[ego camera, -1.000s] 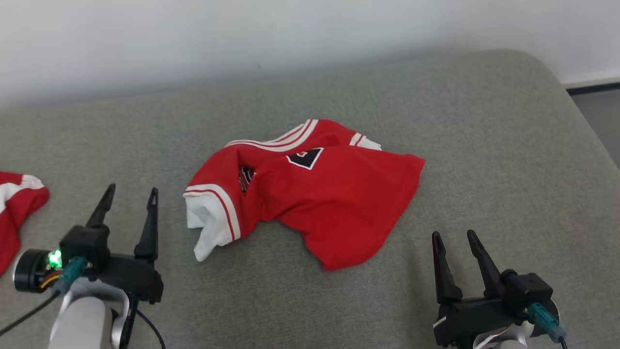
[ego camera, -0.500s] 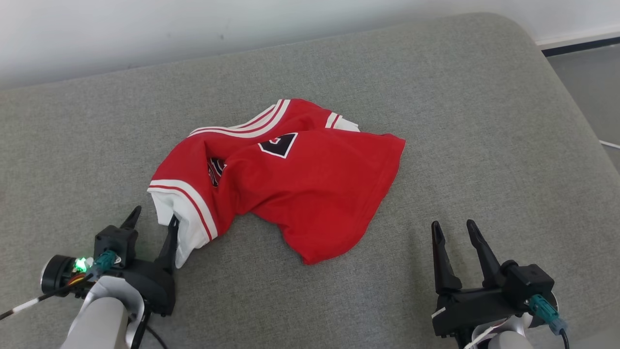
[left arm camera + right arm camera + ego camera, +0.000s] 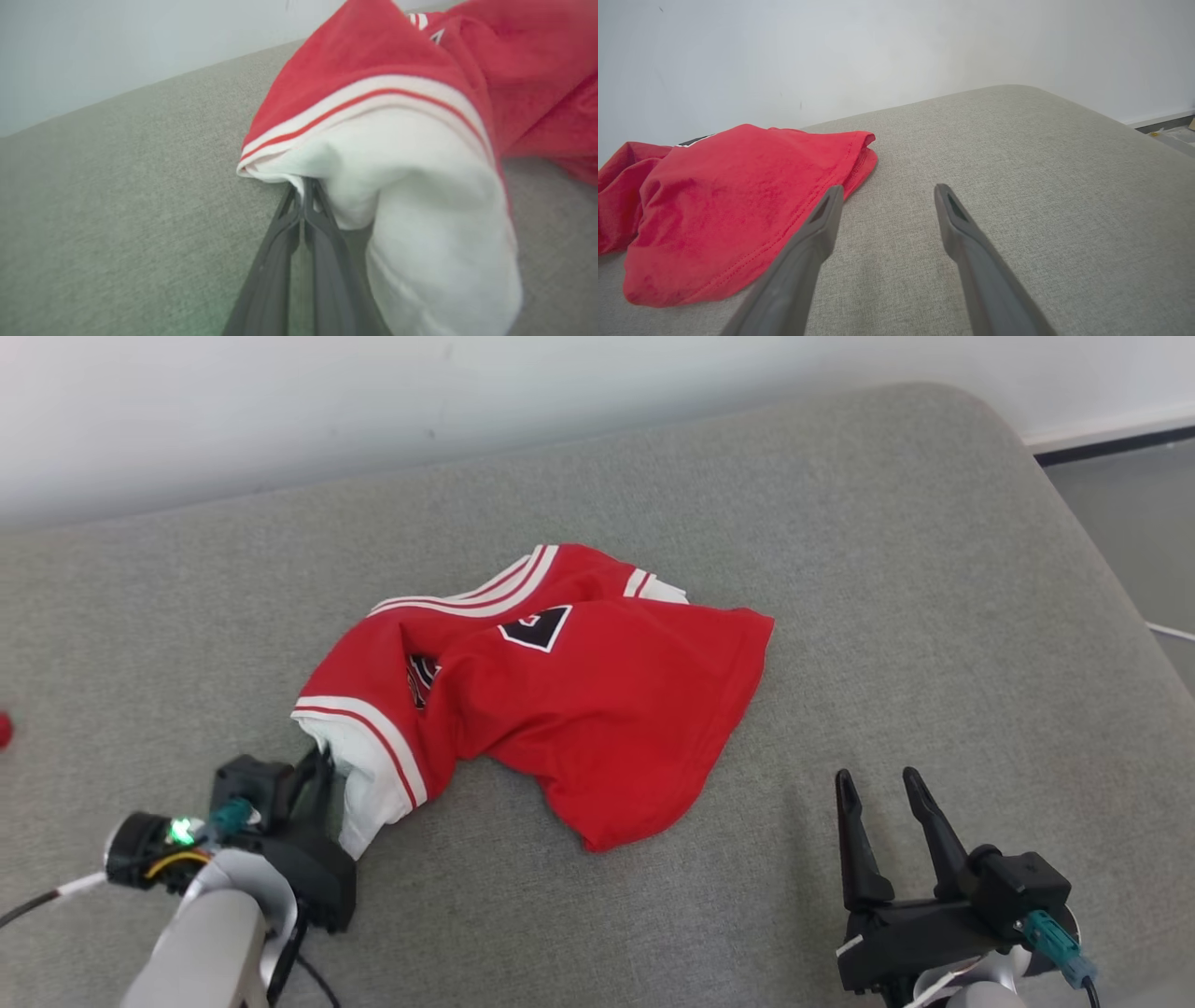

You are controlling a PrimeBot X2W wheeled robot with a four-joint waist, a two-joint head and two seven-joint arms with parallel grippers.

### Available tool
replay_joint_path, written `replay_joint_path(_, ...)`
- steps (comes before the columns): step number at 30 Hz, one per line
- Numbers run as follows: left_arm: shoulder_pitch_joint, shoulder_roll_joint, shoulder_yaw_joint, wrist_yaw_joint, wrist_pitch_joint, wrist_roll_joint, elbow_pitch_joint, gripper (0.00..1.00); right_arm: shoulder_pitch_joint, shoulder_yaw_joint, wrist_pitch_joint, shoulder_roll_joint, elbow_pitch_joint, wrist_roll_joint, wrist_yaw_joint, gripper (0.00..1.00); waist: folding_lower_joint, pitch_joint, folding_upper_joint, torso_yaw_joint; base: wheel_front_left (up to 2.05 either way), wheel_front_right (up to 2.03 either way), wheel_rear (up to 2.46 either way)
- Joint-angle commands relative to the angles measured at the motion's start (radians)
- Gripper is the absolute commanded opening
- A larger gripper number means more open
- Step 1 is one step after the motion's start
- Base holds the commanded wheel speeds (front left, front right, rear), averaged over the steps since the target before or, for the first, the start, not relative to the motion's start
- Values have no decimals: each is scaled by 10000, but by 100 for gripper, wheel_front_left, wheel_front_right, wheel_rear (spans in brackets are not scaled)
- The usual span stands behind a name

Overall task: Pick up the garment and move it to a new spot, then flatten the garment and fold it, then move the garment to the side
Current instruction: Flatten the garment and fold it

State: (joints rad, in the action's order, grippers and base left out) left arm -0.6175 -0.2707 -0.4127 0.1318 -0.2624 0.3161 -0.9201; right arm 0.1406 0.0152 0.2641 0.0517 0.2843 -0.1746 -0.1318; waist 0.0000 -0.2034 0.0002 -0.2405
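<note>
The garment (image 3: 569, 691) is a crumpled red jersey with white and red striped trim and a black patch, lying mid-cushion. My left gripper (image 3: 322, 765) is at its near-left corner, shut on the white sleeve end; in the left wrist view the fingers meet at the gripper (image 3: 306, 184) with white cloth of the garment (image 3: 397, 140) pinched between the tips and draped over the right finger. My right gripper (image 3: 878, 784) stands open at the lower right, apart from the garment; its wrist view shows the gripper (image 3: 887, 189) with spread fingers over bare cushion, the garment (image 3: 733, 210) to its left.
The grey cushion (image 3: 934, 616) spreads wide, with its rounded right edge and the floor (image 3: 1139, 513) beyond it. A white wall (image 3: 373, 401) runs along the back. A bit of another red cloth (image 3: 4, 730) peeks in at the left edge.
My left gripper moved right to the garment's white sleeve end and closed on it. The head camera shifted, so the whole scene slid. The right gripper stayed open in place.
</note>
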Motion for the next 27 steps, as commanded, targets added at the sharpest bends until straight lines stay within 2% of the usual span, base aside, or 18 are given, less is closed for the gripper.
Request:
replay_joint_path(1,-6,-50,180,-39,-29,143,220,0,-108,35,5,-28,-6,50,22,100,0,199,-2,152,0,0,0)
replay_joint_path(8,1082,-4,1062,-411,-34,125,2139,0,-491,205,5,-28,90,89,22,100,0,964,-2,1040,0,0,0)
replay_joint_path(16,3294,-95,1842,-795,-35,204,4265,0,-850,161,5,-25,195,-51,22,100,0,1657,-2,2069,0,0,0)
replay_joint_path(21,4774,-33,2063,-1160,-36,376,5227,0,-1049,180,5,-25,213,-88,22,100,0,1842,-2,2482,0,0,0)
replay_joint_path(27,6362,203,2366,-1605,76,910,5904,0,-1093,163,5,-25,250,-53,22,100,0,1916,-2,2668,0,0,0)
